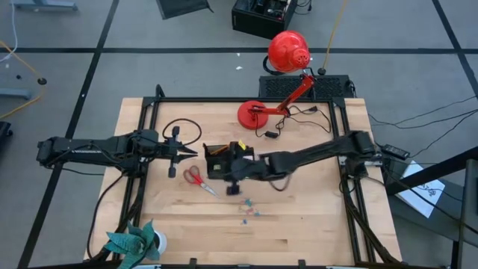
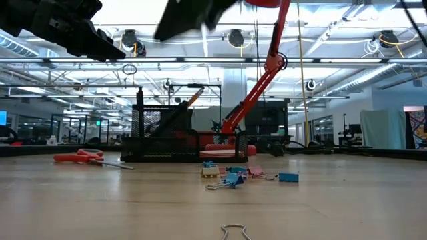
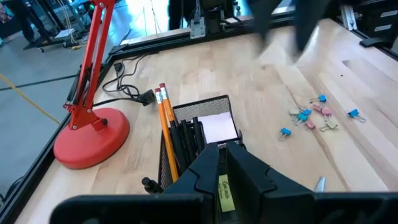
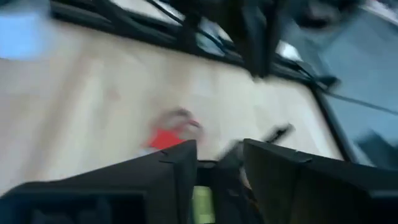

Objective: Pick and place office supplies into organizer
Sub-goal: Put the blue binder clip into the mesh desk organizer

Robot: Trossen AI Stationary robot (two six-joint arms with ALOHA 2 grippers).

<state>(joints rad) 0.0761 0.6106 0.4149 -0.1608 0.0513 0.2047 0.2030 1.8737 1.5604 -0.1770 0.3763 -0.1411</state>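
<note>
The black mesh organizer [image 1: 216, 161] stands mid-table. In the left wrist view, the organizer [image 3: 199, 118] holds orange pencils [image 3: 165, 118], dark pens [image 3: 186, 140] and a pale notepad [image 3: 219, 129]. Red-handled scissors [image 1: 197, 178] lie flat on the table at its near left. Small blue, yellow and pink clips [image 1: 246, 209] lie scattered nearer the front edge. My right gripper [image 1: 226, 170] hovers over the organizer, raised and blurred; its fingers [image 4: 180, 165] stand apart with nothing plainly between them. My left gripper [image 1: 187, 152] waits shut, left of the organizer and above the table.
A red desk lamp has its round base [image 1: 254, 113] at the far middle, with its head [image 1: 287, 51] beyond the table. Its black cord [image 1: 299, 119] trails behind the organizer. A teal plant in a white pot [image 1: 136, 243] sits at the near left corner. One wire clip [image 2: 233, 232] lies near the front edge.
</note>
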